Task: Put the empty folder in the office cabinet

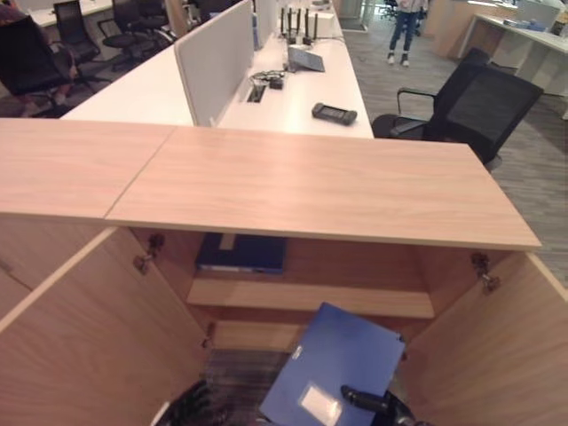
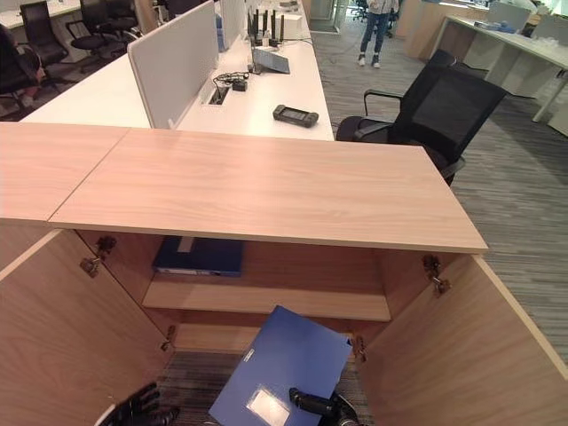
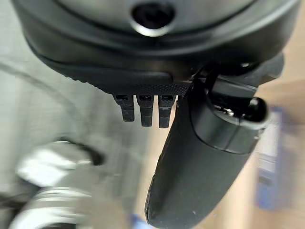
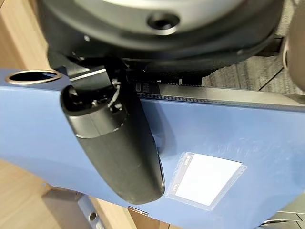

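My right hand (image 1: 368,401) holds a blue folder (image 1: 337,364) with a clear label pocket, tilted, low in front of the open office cabinet (image 1: 311,182). In the right wrist view the thumb (image 4: 114,148) presses on the folder's cover (image 4: 238,133) while the fingers are hidden beneath it. The folder's far corner points toward the cabinet's lower opening, below the shelf (image 1: 311,297). Another dark blue folder (image 1: 241,253) lies flat on that shelf at the left. My left hand (image 1: 191,404) hangs low at the left with relaxed fingers, holding nothing; its thumb (image 3: 200,157) is straight.
Both cabinet doors stand swung out toward me, the left door (image 1: 89,337) and the right door (image 1: 497,355). Behind the cabinet is a white desk (image 1: 293,98) with a divider and devices, and a black office chair (image 1: 479,102). A person (image 1: 404,27) stands far back.
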Available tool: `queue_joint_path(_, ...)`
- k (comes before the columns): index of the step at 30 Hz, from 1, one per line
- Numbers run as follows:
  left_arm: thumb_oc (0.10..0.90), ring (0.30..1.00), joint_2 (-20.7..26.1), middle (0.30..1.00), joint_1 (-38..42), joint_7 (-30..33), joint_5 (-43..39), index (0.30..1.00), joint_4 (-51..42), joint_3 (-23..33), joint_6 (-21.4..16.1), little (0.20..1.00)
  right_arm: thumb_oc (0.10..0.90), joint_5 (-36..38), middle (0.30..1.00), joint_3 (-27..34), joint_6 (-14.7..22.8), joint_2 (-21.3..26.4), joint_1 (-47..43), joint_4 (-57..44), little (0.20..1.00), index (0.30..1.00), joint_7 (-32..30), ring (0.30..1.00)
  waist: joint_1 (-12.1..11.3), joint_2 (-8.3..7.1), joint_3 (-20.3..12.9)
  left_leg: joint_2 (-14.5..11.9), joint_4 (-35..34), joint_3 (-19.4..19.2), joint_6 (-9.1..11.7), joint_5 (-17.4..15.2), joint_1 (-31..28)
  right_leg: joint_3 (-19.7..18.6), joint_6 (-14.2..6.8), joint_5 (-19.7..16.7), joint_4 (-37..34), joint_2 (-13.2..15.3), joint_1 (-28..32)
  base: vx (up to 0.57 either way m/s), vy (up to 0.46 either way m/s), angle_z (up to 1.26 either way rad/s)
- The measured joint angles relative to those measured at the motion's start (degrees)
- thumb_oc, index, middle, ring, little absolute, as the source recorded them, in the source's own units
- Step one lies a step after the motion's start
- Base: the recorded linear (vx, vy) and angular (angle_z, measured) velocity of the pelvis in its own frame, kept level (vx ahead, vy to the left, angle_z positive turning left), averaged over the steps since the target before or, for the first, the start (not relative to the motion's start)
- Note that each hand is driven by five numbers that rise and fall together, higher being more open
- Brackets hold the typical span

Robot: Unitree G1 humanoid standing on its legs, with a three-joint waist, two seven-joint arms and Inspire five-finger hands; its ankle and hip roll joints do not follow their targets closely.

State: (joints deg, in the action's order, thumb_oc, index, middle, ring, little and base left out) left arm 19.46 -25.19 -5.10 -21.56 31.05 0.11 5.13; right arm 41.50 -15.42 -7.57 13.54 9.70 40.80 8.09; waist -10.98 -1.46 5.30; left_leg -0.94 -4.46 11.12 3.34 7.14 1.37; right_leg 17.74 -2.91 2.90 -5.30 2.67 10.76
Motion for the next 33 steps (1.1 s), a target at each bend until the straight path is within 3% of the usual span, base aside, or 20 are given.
queue_joint_path(2,0.8,0.9,-0.08,0.9,0.06,0.16,-0.13,0.9,2.54,-1.34,-0.51,0.9,0.4,1.74,0.3,-0.04,-0.15,-0.13,-0.61,0.15,0.3,0.3,-0.83,0.3,0.03,0.02,0.06,0.02,0.01,-0.22,-0.28,0.34,0.51,-0.22,-0.1,-0.24,0.0,0.11,-0.69,-0.03,0.084,-0.09)
queue_joint_path(5,0.8,0.9,-1.44,0.9,4.97,0.51,-0.79,0.9,16.66,-5.19,-0.61,0.9,0.4,8.01,0.3,-0.28,0.2,-2.22,-3.92,0.64,0.3,0.3,-2.65,0.3,1.62,0.48,-0.02,0.11,0.05,-1.97,-0.43,0.47,0.99,-1.78,-0.12,-0.63,0.13,0.53,-1.84,-0.09,0.214,-0.25)
queue_joint_path(7,0.8,0.9,-3.67,0.9,15.32,0.73,-4.62,0.9,37.02,-4.19,-2.2,0.9,0.4,13.75,0.3,-0.31,1.93,-2.57,-6.01,0.58,0.3,0.3,-3.3,0.3,1.68,1.44,-0.05,0.16,2.25,-3.15,-0.43,0.32,3.42,-2.01,0.1,-0.76,1.95,0.87,-4.18,-0.14,0.184,-0.11)
queue_joint_path(8,0.8,0.9,-4.31,0.9,16.47,1.39,-4.51,0.9,38.96,-5.81,-1.69,0.9,0.4,16.15,0.3,-0.75,2.84,-3.64,-7.06,0.48,0.3,0.3,-3.39,0.3,3.13,1.67,0.03,0.51,3.73,-3.3,-0.3,0.28,5.33,-1.35,0.05,-0.98,2.23,1.18,-5.06,-0.05,0.355,0.04)
queue_joint_path(10,0.8,0.9,-5.76,0.9,17.56,0.99,-4.11,0.9,42.1,-3.48,-2.06,0.9,0.4,20.25,0.3,-0.4,3.5,-4.98,-8.61,0.31,0.3,0.3,-3.5,0.3,4.46,2.08,0.15,0.93,3.3,-5.15,-0.71,0.09,6.01,-1.67,-0.32,-1.46,2.39,1.89,-6.22,0.09,0.302,-0.05)
queue_joint_path(11,0.8,0.9,-7.66,0.9,18.31,0.73,-2.64,0.9,45.16,-0.48,-2.5,0.9,0.4,22.11,0.3,0.05,3.58,-5.4,-8.38,-0.29,0.3,0.3,-3.51,0.3,4.63,2.18,0.12,1.26,1.39,-6.53,-1.76,0.04,4.15,-2.69,-0.54,-1.58,2.52,2.59,-5.88,0.07,0.202,-0.25)
queue_joint_path(12,0.8,0.9,-8.02,0.9,18.57,0.82,-2.07,0.9,45.93,-0.54,-2.42,0.9,0.4,22.78,0.3,0.13,3.72,-5.48,-8.06,-0.83,0.3,0.3,-3.51,0.3,4.73,2.18,0.15,1.41,1.44,-7.13,-2.15,-0.17,3.89,-2.99,-0.65,-1.5,2.73,2.93,-5.84,0.15,0.415,-0.38)
queue_joint_path(13,0.8,0.9,-9.6,0.9,17.57,0.62,0.55,0.9,47.89,-0.99,-0.64,0.9,0.4,25.44,0.3,0.56,4.81,-5.4,-6.88,-2.98,0.3,0.3,-2.86,0.3,5.51,2.29,0.06,2.39,1.86,-8.81,-3.16,-0.83,3.26,-3.63,-2.03,-0.97,3.33,4.07,-5.45,0.08,0.214,-0.25)
queue_joint_path(18,0.8,0.9,-9.56,0.9,15.42,0.64,5.2,0.9,49.22,0.3,-0.59,0.9,0.4,29.76,0.3,3.8,5.44,-7.46,-5.77,-4.71,0.3,0.3,-3.45,0.3,5.85,1.31,-0.42,4.56,0.05,-12.45,-5.07,-1.66,1.92,-6.18,-3.48,0.74,6.79,7.87,-8.14,0.07,0.225,-0.32)
queue_joint_path(20,0.8,0.9,-9.49,0.9,14.16,0.66,7.01,0.9,49.42,1.74,-0.6,0.9,0.4,31.09,0.3,3.76,5.92,-7.94,-5.64,-6.91,0.3,0.3,-3.58,0.3,4.7,1.29,-0.5,5.51,-0.09,-15.53,-7.01,-2.98,1.23,-5.79,-4.87,0.76,11.36,10.06,-10.9,0.05,0.118,-0.74)
queue_joint_path(21,0.8,0.9,-9.3,0.9,13.74,0.7,7.42,0.9,49.19,1.72,-0.63,0.9,0.4,31.44,0.3,3.37,6.12,-8.0,-5.72,-7.46,0.3,0.3,-3.51,0.3,4.24,1.24,-0.52,5.46,-0.03,-16.81,-7.21,-2.71,1.12,-4.95,-4.97,0.74,12.73,10.51,-12.12,-0.07,0.038,-1.01)
queue_joint_path(22,0.8,0.9,-8.95,0.9,13.38,0.73,8.48,0.9,49.18,2.24,-0.91,0.9,0.4,32.35,0.3,2.39,6.47,-8.09,-6.18,-8.53,0.3,0.3,-3.52,0.3,2.92,1.15,-0.18,5.12,-0.04,-19.08,-7.48,-3.27,0.52,-1.47,-5.37,1.17,15.13,11.71,-13.86,-0.05,0.003,-0.78)
queue_joint_path(24,0.8,0.9,-8.28,0.9,13.02,1.2,8.87,0.9,49.22,2.08,-0.87,0.9,0.4,33.22,0.3,0.58,7.33,-8.32,-6.76,-9.9,0.3,0.3,-3.39,0.3,2.93,1.03,0.03,5.13,0.33,-20.02,-7.89,-3.83,0.46,2.56,-5.88,1.03,14.61,13.7,-14.48,-0.09,-0.041,-0.48)
queue_joint_path(27,0.8,0.9,-6.6,0.9,14.34,1.24,8.83,0.9,46.94,1.04,-1.55,0.9,0.4,35.4,0.3,-3.4,8.76,-9.24,-10.65,-10.84,0.3,0.3,-3.5,0.3,2.53,-0.17,1.28,4.08,1.53,-20.84,-8.72,-3.73,2.97,5.18,-8.54,-1.03,13.39,15.43,-19.12,-0.08,-0.098,-0.15)
queue_joint_path(29,0.8,0.9,-6.18,0.9,15.52,1.69,8.82,0.9,45.97,-0.08,-1.64,0.9,0.4,35.5,0.3,-3.85,9.19,-8.98,-12.06,-11.68,0.3,0.3,-3.52,0.3,2.28,-0.44,2.69,3.88,2.22,-20.49,-8.28,-3.57,3.75,5.47,-8.21,-1.63,12.94,15.46,-19.9,-0.03,-0.066,0.19)
queue_joint_path(31,0.8,0.9,-6.25,0.9,17.33,2.54,8.72,0.9,42.93,-0.77,-3.15,0.9,0.4,36.54,0.3,-2.94,12.14,-9.53,-15.55,-11.75,0.3,0.3,-3.93,0.3,0.45,-0.68,6.13,3.99,5.71,-18.43,-7.12,-4.19,6.8,5.92,-7.36,-6.17,12.51,15.53,-20.5,-0.12,-0.075,0.53)
queue_joint_path(33,0.8,0.9,-6.38,0.9,18.89,2.87,8.43,0.9,42.36,-2.65,-3.15,0.9,0.4,37.63,0.3,-2.27,14.22,-9.31,-17.97,-11.79,0.3,0.3,-4.81,0.3,0.1,-0.7,7.91,3.76,9.13,-17.46,-6.25,-5.37,9.84,6.43,-5.77,-5.93,14.65,15.68,-22.52,-0.14,-0.087,0.39)
